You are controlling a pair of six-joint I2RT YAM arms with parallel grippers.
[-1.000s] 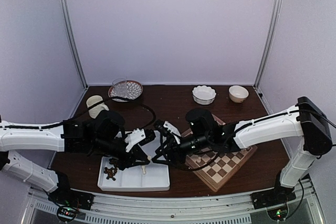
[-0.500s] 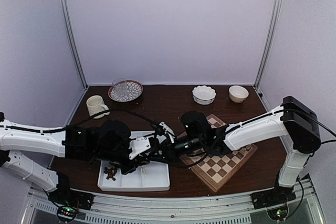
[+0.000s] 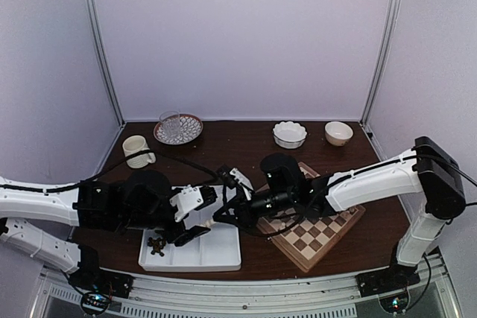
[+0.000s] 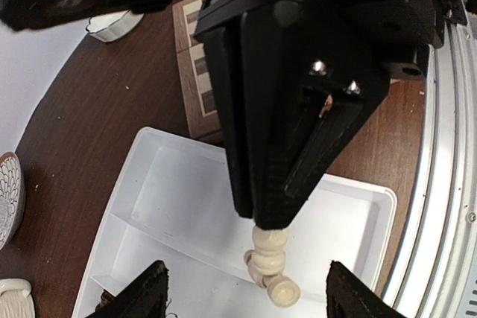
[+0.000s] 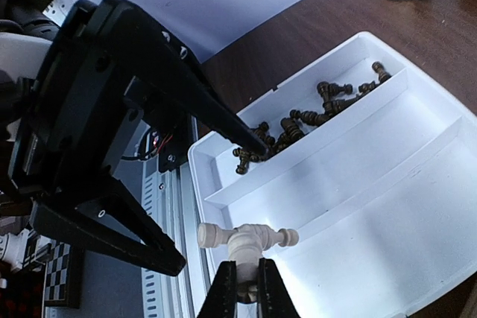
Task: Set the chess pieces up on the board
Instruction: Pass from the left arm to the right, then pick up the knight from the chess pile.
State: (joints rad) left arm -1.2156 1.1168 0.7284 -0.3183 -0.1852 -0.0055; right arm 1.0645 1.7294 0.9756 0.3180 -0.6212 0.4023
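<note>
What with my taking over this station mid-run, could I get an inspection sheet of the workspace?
Surface: dark wooden table.
Job's things: board lying angled at the right; cream chess pieces stuck together, held over the white tray; dark pieces heaped at the tray's left end.
Clutter: mug, glass on a patterned plate, scalloped bowl and plain bowl along the back.
Hands: left hand open, not touching the pieces; right hand shut on the cream chess pieces.
Cables: black cables looping over the table by the arms.
Surroundings: pale walls; metal rail at the near edge.
</note>
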